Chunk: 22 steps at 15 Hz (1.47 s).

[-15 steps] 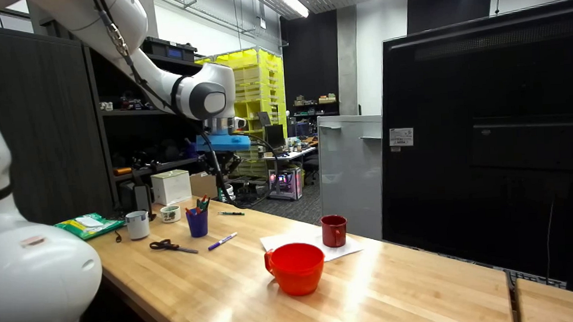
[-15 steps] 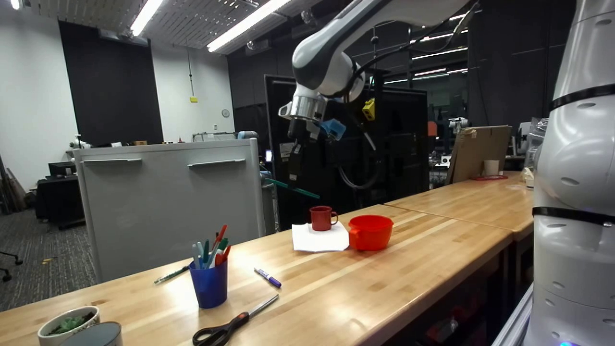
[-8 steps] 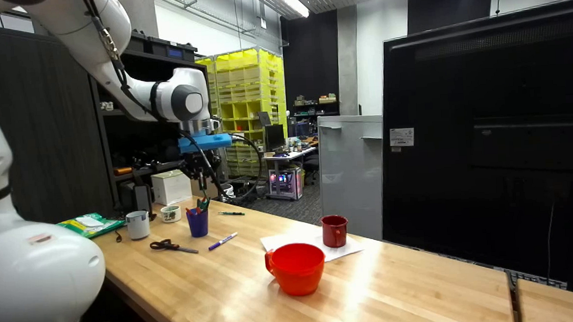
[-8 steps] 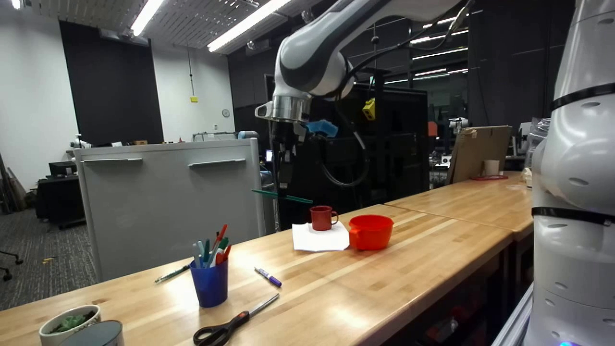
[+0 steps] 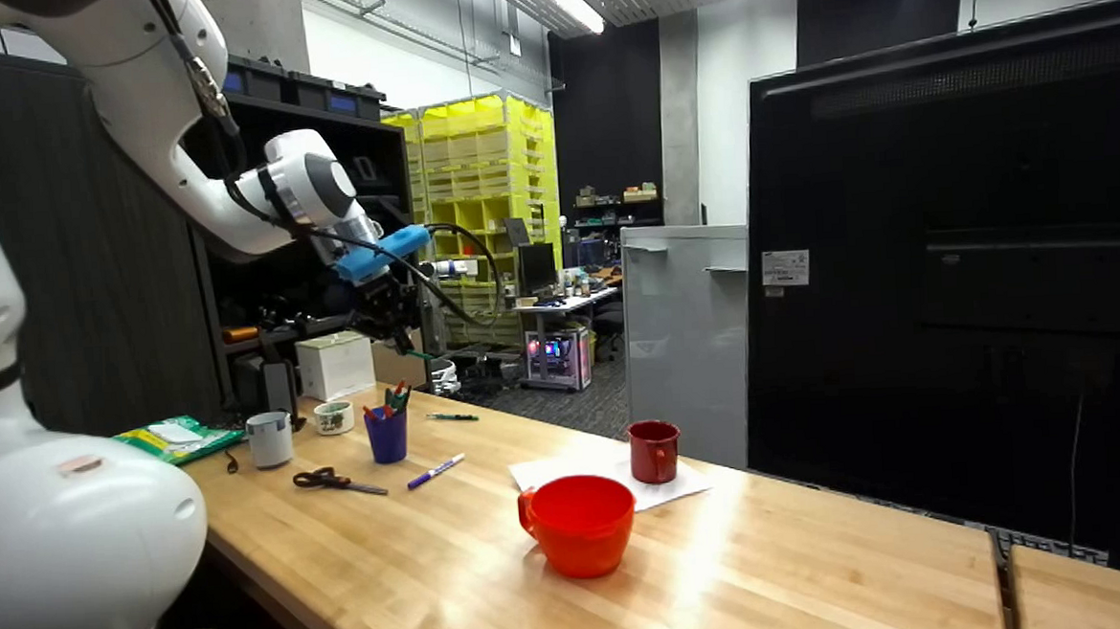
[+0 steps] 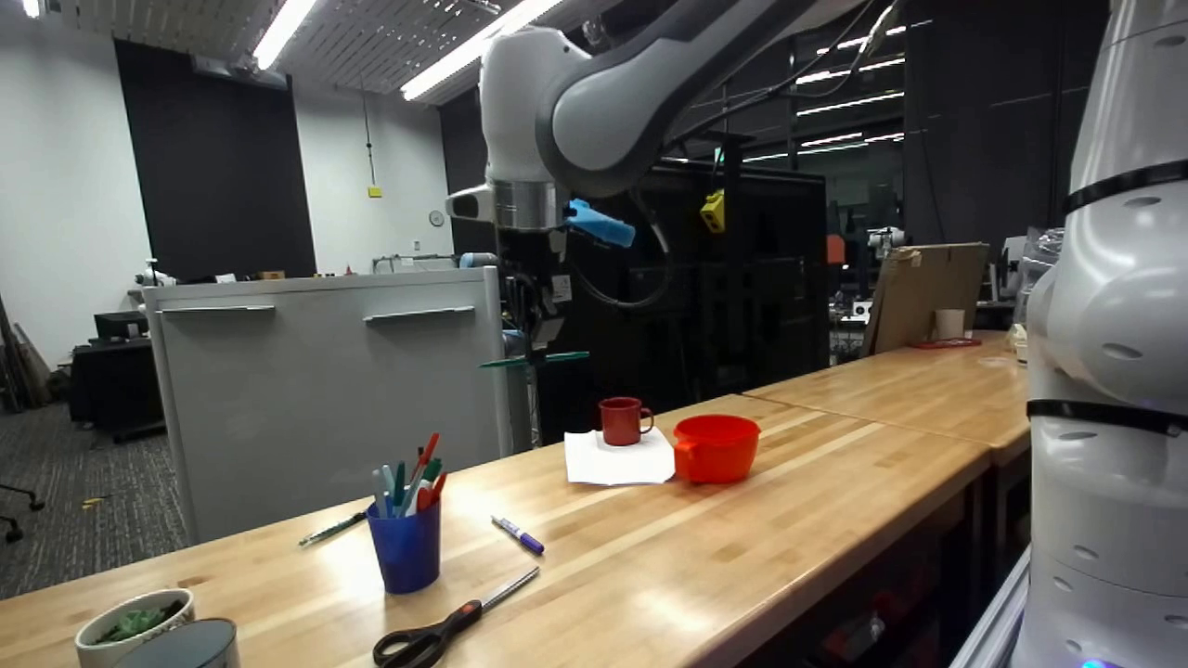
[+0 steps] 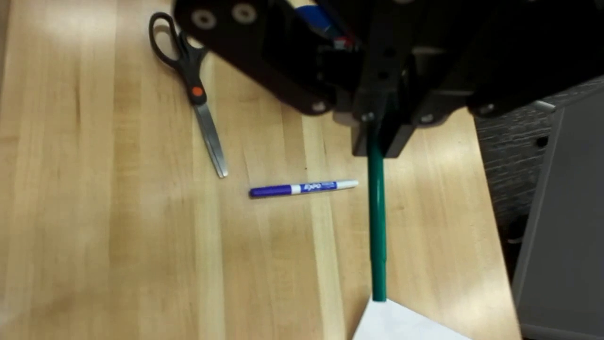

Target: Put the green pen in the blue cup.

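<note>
In an exterior view, the arm [image 5: 142, 106] is bent, gripper [image 5: 403, 346] tilted, pinched closed on the green pen [image 5: 420, 355].

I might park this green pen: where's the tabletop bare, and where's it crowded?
Bare: the stretch between the purple marker and the red bowl, and from that bowl to the table seam. Crowded: around the blue cup, with the scissors, the marker and a loose pen close by; the white paper carries the dark red cup.
</note>
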Each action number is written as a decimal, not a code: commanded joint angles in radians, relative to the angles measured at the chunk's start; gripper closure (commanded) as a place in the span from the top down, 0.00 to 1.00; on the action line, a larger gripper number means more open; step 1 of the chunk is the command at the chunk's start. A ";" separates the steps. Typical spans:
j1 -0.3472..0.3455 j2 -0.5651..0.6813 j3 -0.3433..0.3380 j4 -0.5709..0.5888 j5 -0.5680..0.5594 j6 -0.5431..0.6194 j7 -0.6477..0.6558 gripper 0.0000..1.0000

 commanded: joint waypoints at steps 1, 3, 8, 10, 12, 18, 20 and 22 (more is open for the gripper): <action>0.011 0.002 0.032 0.004 -0.193 -0.001 0.017 0.02; 0.014 0.002 0.015 0.003 -0.148 -0.003 0.009 0.09; 0.015 0.003 0.022 0.003 -0.170 -0.003 0.009 0.09; 0.015 0.003 0.022 0.003 -0.170 -0.003 0.009 0.09; 0.015 0.003 0.022 0.003 -0.170 -0.003 0.009 0.02; 0.031 0.016 0.064 0.088 -0.399 -0.050 -0.038 0.02; 0.049 0.026 0.081 0.104 -0.477 -0.058 -0.057 0.02; 0.069 0.042 0.100 0.105 -0.552 -0.063 -0.072 0.02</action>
